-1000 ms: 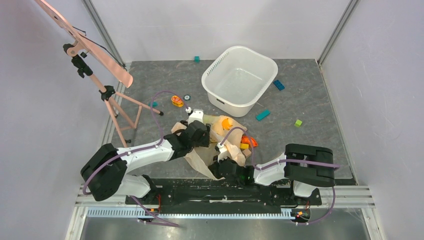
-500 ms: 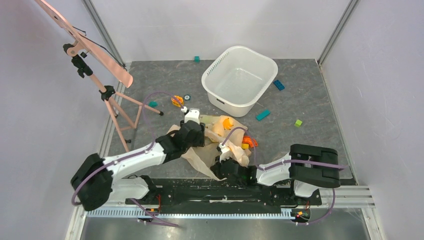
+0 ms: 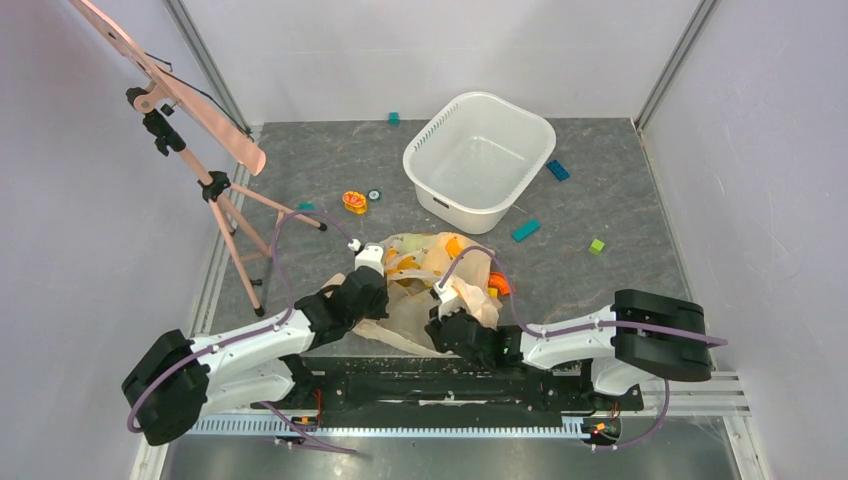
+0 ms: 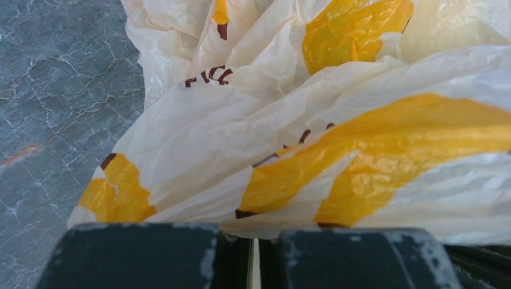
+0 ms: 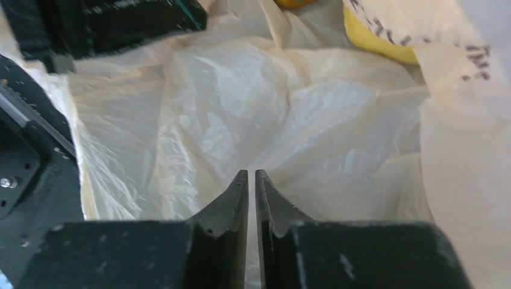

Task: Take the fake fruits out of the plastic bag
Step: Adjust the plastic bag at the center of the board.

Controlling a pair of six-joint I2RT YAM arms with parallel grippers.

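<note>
The plastic bag (image 3: 415,295), peach-beige with yellow banana prints, lies crumpled on the grey table between my two arms. My left gripper (image 3: 383,268) is at the bag's left edge, and in the left wrist view (image 4: 254,241) its jaws are shut on a fold of the bag (image 4: 301,120). My right gripper (image 3: 446,312) hovers over the near part of the bag (image 5: 241,90), and its jaws (image 5: 252,174) stand a narrow slit apart. A small orange fake fruit (image 3: 455,245) shows at the bag's far side. A yellow fruit (image 5: 376,39) lies under the film.
A white tub (image 3: 480,158) stands behind the bag. An orange flower disc (image 3: 354,201) lies at the left, and teal blocks (image 3: 525,230) and a green block (image 3: 597,246) at the right. A tripod stand (image 3: 215,185) leans at the far left. Orange-red toy pieces (image 3: 497,285) sit by the bag.
My left gripper has closed on the bag's edge and drawn back toward the near left, pulling the film with it. My right jaws have parted slightly.
</note>
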